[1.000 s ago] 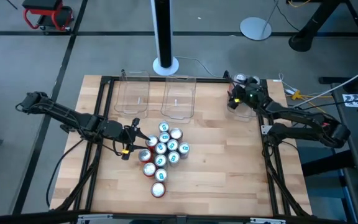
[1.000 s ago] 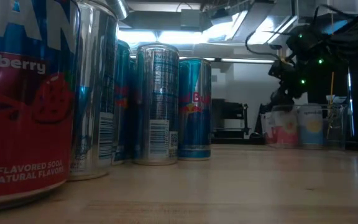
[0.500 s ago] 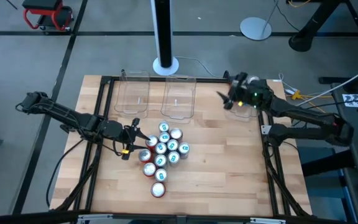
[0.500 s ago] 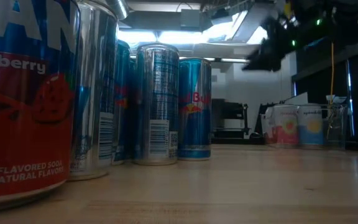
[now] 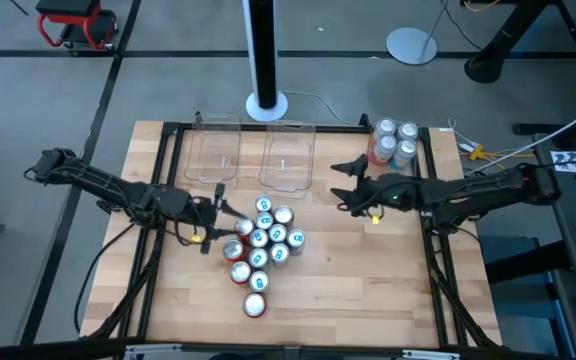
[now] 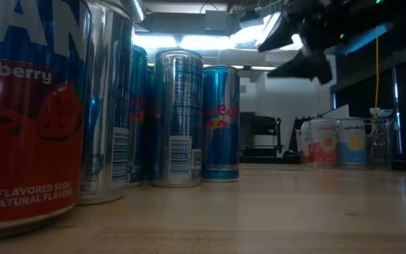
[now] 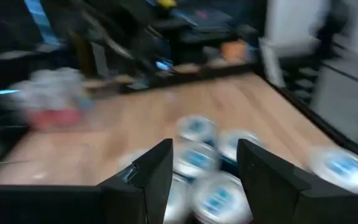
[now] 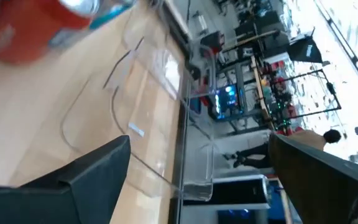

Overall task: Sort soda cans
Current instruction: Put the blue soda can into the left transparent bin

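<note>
Several soda cans (image 5: 265,243) stand upright in a cluster on the wooden table; the low view shows them close up, red (image 6: 27,113), silver (image 6: 108,106) and blue (image 6: 220,123). More cans (image 5: 395,138) stand in the far right bin (image 5: 420,165). My left gripper (image 5: 213,215) hovers open at the cluster's left edge, above the can tops (image 7: 194,158), with nothing between its fingers. My right gripper (image 5: 338,183) hangs wide open and empty over the table right of the middle bin, high up in the low view (image 6: 287,53).
Two clear bins (image 5: 213,150) (image 5: 288,155) sit empty at the table's far edge, the nearer one showing past my right fingers (image 8: 160,81). A black frame (image 5: 163,180) borders the table. Bare wood (image 5: 368,270) lies right of the cluster. A person (image 8: 328,140) stands in the room beyond.
My right gripper has swung from over the far right bin toward the table's middle and near side, rising and rolling as it went, and has stayed open. The cans in that bin now show uncovered. The cluster has not moved.
</note>
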### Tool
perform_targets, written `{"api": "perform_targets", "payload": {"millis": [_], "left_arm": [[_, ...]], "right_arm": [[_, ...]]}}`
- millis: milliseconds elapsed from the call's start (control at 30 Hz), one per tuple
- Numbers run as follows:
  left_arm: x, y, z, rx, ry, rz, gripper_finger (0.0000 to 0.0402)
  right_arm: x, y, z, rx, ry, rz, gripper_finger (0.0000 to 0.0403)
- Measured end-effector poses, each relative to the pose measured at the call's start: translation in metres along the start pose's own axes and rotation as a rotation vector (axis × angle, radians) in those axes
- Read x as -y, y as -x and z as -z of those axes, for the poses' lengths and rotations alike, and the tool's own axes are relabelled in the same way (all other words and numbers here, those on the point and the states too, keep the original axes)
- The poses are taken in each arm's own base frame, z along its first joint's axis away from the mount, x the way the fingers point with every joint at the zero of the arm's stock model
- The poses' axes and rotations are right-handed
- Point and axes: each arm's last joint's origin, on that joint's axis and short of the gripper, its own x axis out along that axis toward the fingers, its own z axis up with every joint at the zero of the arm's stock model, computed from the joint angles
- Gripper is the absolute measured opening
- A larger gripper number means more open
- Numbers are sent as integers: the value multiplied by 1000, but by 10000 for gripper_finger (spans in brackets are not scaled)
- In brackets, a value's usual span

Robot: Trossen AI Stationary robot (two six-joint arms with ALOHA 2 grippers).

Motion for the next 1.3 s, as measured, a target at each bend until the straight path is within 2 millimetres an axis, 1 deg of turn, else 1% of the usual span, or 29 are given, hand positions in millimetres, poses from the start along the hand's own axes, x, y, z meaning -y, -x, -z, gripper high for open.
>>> {"api": "perform_targets", "payload": {"millis": [100,200,333,400,467,600,733,900,933,1000,1133,1167,1200,1233,1300], "left_arm": [[-15,-2,-2,17,0,-148,169],[-32,-6,-6,-10,12,-250,169],[-53,-18,-14,-120,28,-336,169],[-63,-25,-18,-194,32,-367,169],[-74,-33,-25,-245,37,-383,169],[-86,-45,-35,-375,10,-334,169],[-86,-49,-42,-443,1,-307,169],[-78,-48,-44,-463,-59,-262,163],[-76,-48,-44,-462,-74,-251,154],[-70,-48,-44,-476,-106,-224,123],[-58,-49,-45,-474,-162,-167,33],[-55,-49,-45,-471,-170,-155,17],[-52,-49,-46,-468,-174,-145,10],[-50,-50,-47,-460,-172,-139,11],[-47,-50,-48,-442,-166,-131,28]], "right_arm": [[-12,-16,-2,-21,68,-16,381],[-22,-33,-1,-44,140,-13,381],[-29,-48,1,-56,226,0,381],[-31,-50,2,-64,273,-7,381],[-28,-52,6,-81,290,1,381],[-22,-53,12,-106,281,15,381],[-22,-53,12,-103,280,17,381],[-22,-53,11,-75,239,10,381],[-22,-53,11,-67,237,11,381],[-20,-53,10,-52,230,23,381],[-15,-53,6,-24,204,83,381],[-14,-53,6,-20,206,93,381],[-12,-52,5,-15,208,104,381],[-11,-52,5,-11,216,116,381],[-9,-52,4,-4,235,135,381]]}}
